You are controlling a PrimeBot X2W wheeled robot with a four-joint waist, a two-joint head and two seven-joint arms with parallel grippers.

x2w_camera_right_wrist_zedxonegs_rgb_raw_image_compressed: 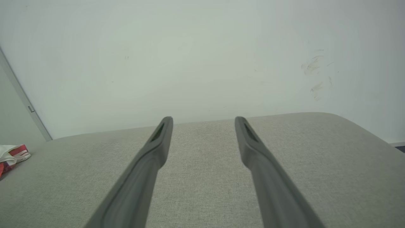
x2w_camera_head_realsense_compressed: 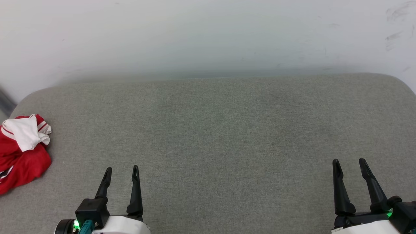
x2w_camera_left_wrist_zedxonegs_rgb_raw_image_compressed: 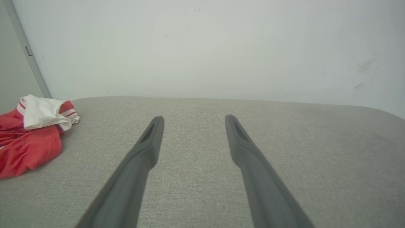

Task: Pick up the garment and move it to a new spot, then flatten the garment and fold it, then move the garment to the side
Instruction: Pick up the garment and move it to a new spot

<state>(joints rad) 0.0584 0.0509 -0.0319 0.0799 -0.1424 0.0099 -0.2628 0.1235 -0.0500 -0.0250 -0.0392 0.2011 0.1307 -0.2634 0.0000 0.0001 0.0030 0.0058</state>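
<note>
Grey woven cushion (x2w_camera_head_realsense_compressed: 211, 130), wide and flat, rounded at both far corners, far edge butting against a pale scuffed wall (x2w_camera_head_realsense_compressed: 195, 32). Red and white garment (x2w_camera_head_realsense_compressed: 22, 152) crumpled in a heap at the cushion's left edge, a white sleeve with striped trim folded over the top, partly cut off by the head view's border. Behind the garment, a thin grey upright strip (x2w_camera_left_wrist_zedxonegs_rgb_raw_image_compressed: 28, 50) on the wall. Rightward from the garment, one long unbroken run of grey weave out to the rounded right corner. Left gripper (x2w_camera_head_realsense_compressed: 122, 168) near the garment, to its right and closer to the robot, apart from the cloth, fingers spread wide, gripping nothing, held over the weave. Right gripper (x2w_camera_head_realsense_compressed: 349, 161) far right of the garment, well apart from it, fingers likewise parted wide with only grey fabric showing between them, pointing toward the wall.
</note>
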